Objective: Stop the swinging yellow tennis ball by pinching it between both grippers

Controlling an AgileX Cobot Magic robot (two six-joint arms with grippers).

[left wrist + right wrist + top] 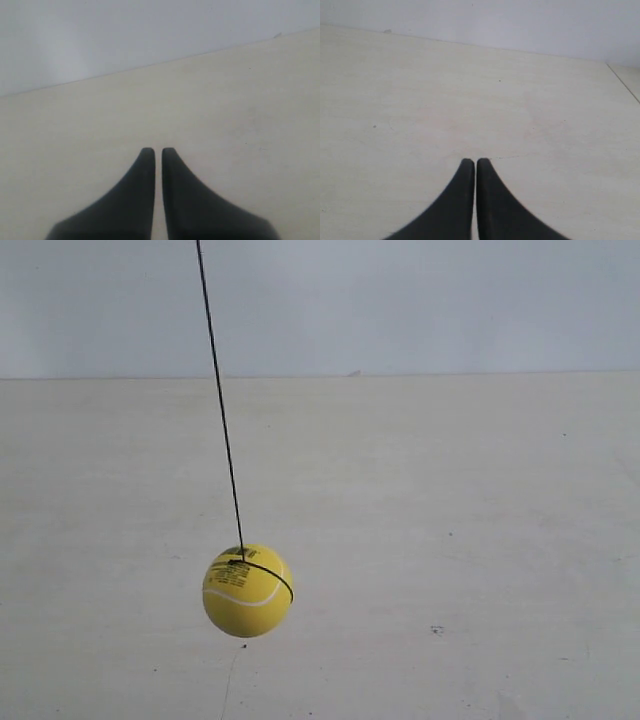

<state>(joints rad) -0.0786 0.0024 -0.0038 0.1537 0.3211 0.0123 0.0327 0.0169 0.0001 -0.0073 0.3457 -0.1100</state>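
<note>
The yellow tennis ball (pixel 248 591) hangs from a thin black string (pixel 220 410) left of centre in the exterior view, above the pale table, with its white seam, black print and black band facing the camera. No arm or gripper shows in that view. In the left wrist view my left gripper (pixel 158 150) is shut, its two black tapering fingers nearly touching, nothing between them. My right gripper (pixel 472 161) in the right wrist view is likewise shut and empty. The ball appears in neither wrist view.
The pale cream table (pixel 450 540) runs back to a plain light-grey wall (pixel 420 300). The right wrist view shows a table edge or seam (pixel 624 82) at the far side.
</note>
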